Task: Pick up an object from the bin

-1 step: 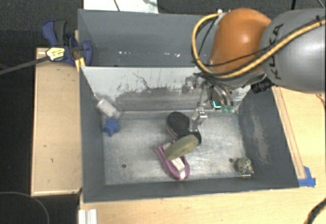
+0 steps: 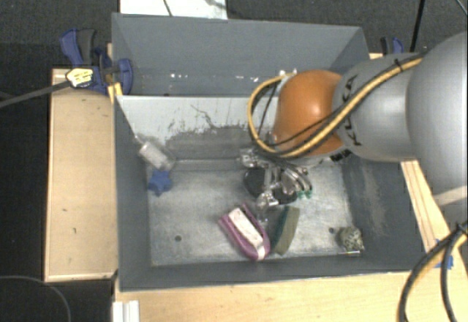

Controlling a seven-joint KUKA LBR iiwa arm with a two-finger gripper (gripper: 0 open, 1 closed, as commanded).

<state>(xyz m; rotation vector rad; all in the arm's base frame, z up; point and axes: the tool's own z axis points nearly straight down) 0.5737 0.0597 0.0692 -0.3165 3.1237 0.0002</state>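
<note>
Five loose items can be counted on the floor of the grey bin (image 2: 135, 225).

1. The arm (image 2: 409, 108) enters from the right. Its orange cover (image 2: 307, 112), with cables looped round it, sits over the middle of the bin.
2. The gripper (image 2: 274, 197) hangs low over the centre of the floor. Whether the claw stands apart or together cannot be made out, since the wrist hardware hides it.
3. Just below the gripper, towards the front wall, lies a pink-and-white packet (image 2: 245, 233), flat and slanted. An olive-green bar (image 2: 285, 229) lies just beside it on the right, and the two appear to touch at their lower ends. The gripper's tip is at the upper ends of both; nothing can be seen held in it.
4. A dark shape (image 2: 254, 181) sits directly left of the gripper. It may be part of the tool or a separate item, and the view does not settle this.
5. Well apart from these:
   - A blue piece (image 2: 159, 183) lies near the left wall.
   - A clear piece (image 2: 153, 154) lies just behind it, at the foot of the back wall.
   - A mottled lump (image 2: 351, 240) sits in the front right corner.
</note>
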